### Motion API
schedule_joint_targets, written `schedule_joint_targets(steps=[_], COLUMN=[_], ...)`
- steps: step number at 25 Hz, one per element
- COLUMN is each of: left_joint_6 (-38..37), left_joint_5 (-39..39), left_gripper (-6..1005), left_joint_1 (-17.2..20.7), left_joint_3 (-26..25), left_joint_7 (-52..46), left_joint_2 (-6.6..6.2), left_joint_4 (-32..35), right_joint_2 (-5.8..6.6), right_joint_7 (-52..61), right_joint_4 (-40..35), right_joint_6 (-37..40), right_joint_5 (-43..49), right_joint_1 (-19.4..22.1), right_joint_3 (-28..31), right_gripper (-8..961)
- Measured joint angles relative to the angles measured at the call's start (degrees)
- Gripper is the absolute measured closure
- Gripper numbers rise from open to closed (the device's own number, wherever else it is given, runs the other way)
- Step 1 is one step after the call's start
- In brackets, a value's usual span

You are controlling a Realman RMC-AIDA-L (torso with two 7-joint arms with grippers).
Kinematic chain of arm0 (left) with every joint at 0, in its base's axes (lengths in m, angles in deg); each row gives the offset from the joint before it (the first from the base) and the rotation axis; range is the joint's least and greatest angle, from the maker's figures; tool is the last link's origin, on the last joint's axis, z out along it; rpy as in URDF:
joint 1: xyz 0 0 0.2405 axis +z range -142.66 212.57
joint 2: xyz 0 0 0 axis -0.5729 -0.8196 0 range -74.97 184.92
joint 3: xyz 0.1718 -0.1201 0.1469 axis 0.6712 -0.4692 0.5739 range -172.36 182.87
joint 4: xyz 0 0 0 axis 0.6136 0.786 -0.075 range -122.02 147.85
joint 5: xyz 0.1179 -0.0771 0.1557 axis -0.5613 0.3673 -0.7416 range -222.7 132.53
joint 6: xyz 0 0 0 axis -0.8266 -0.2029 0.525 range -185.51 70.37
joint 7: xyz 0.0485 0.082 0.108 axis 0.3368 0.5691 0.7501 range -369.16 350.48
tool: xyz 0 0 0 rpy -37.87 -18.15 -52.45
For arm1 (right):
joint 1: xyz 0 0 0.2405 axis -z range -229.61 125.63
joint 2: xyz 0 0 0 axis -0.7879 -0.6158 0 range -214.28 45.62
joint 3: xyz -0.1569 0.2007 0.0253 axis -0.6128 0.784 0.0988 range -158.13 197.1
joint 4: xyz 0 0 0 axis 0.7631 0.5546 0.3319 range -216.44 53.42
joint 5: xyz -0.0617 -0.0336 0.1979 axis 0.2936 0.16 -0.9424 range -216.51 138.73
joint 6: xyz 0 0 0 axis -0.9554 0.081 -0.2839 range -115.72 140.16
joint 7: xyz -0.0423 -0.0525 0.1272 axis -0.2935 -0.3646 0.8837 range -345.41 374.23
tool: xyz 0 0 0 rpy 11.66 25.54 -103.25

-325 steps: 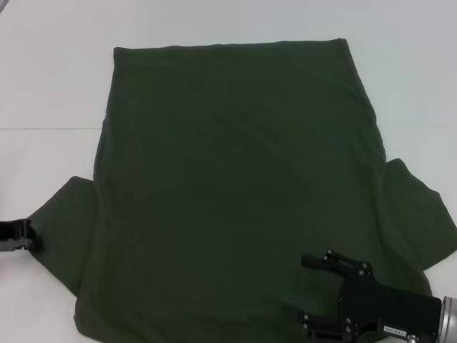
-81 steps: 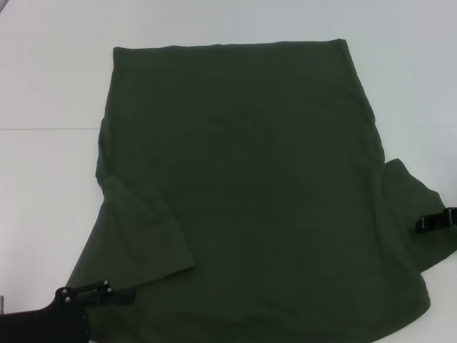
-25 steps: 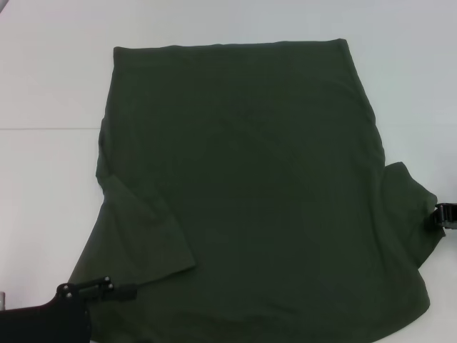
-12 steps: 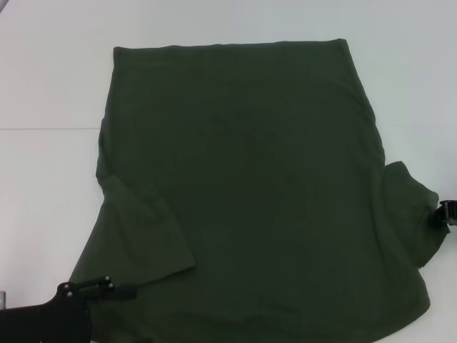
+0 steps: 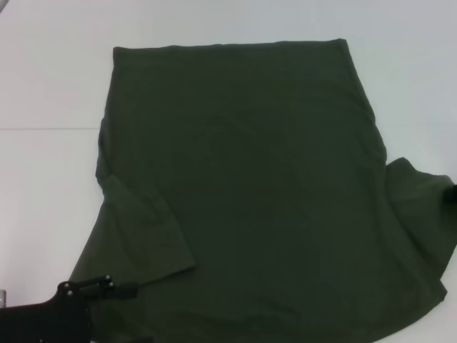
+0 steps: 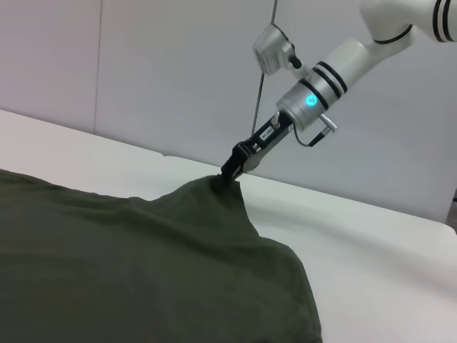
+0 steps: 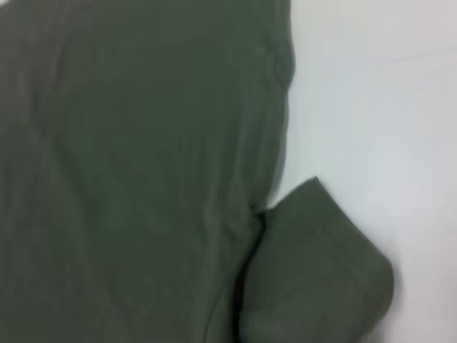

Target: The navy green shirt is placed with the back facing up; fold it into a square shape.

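The navy green shirt lies back up on the white table, hem at the far side. Its left sleeve is folded in onto the body. My left gripper rests at the near left corner of the shirt, open, with only one finger showing and nothing in it. Only a sliver of my right gripper shows at the head view's right edge. In the left wrist view the right gripper is shut on the tip of the right sleeve and holds it raised in a peak. The right wrist view shows that sleeve curled beside the shirt's side edge.
The white table surrounds the shirt with bare surface to the left, right and far side. A seam line runs across the table at the left. A light wall stands behind the table.
The right gripper has pulled the right sleeve's tip upward and slid almost out of the head view. The sleeve now looks larger and raised. The left arm has not moved.
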Motion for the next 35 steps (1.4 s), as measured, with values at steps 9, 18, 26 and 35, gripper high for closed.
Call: schedule_joint_targets(steps=[9, 18, 26, 35], left_joint_6=[0.1, 0.1, 0.1, 0.3], left_joint_5=[0.0, 0.3, 0.4, 0.4], left_gripper=[155, 155, 155, 155], left_joint_1=[0.0, -0.1, -0.1, -0.2], left_joint_3=[0.0, -0.1, -0.7, -0.7], left_joint_7=[-0.2, -0.8, -0.9, -1.4], left_joint_2=[0.01, -0.11, -0.16, -0.26], left_joint_4=[0.0, 0.0, 0.0, 0.0], right_joint_2=[-0.81, -0.99, -0.40, 0.51], right_joint_7=[-4.4, -7.6, -8.2, -8.4], right_joint_4=[0.0, -0.1, -0.1, -0.4], right_joint_6=[4.2, 7.1, 7.3, 6.6], right_joint_5=[-6.8, -13.0, -13.4, -13.5], right_joint_1=[-1.5, -2.3, -1.8, -1.7], right_joint_3=[-0.7, -0.9, -0.3, 0.5], right_gripper=[936, 926, 916, 905])
